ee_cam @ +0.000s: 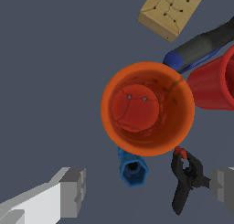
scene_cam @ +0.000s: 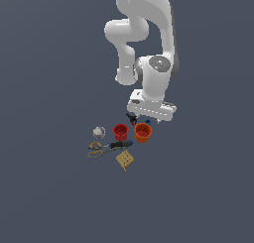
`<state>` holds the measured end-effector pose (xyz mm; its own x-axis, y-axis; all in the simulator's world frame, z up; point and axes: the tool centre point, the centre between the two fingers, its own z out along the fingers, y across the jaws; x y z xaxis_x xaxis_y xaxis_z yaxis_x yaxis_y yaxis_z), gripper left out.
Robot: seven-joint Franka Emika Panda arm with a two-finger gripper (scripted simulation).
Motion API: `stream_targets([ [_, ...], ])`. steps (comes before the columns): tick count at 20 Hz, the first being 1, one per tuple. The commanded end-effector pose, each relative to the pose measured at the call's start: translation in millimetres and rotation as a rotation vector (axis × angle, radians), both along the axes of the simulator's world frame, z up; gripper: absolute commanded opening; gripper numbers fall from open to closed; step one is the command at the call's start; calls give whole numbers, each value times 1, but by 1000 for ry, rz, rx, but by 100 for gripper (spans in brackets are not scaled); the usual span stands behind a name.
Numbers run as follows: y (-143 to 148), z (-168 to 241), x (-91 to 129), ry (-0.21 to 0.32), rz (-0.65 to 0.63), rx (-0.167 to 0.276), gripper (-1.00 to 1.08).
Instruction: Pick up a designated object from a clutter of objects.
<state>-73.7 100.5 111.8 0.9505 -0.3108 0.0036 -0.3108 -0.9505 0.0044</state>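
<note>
The designated object, a tiny bright blue bolt-like piece (ee_cam: 132, 168), lies right beside the orange cup (ee_cam: 147, 108); in the exterior view the designated object (scene_cam: 147, 122) shows only as a blue speck behind the orange cup (scene_cam: 143, 132). My gripper (ee_cam: 148, 189) hovers open above it, with grey fingertips (ee_cam: 71, 191) on either side. The bolt and the black clamp (ee_cam: 185, 179) both sit between the fingers. The gripper (scene_cam: 150, 117) hangs just over the back of the clutter. Nothing is held.
The clutter also holds a red cup (scene_cam: 120, 132), whitish ball (scene_cam: 99, 133), yellow-handled scissors (scene_cam: 96, 150), dark screwdriver (scene_cam: 121, 144) and tan square (scene_cam: 125, 159). In the wrist view the red cup (ee_cam: 215, 83) touches the orange cup, with the screwdriver (ee_cam: 201, 47) beyond.
</note>
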Motion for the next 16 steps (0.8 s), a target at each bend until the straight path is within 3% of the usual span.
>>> stream_targets([
  [1,4,-9,-7,0,-16,3,100],
  [16,8,-31,-16,3,-30,5,100],
])
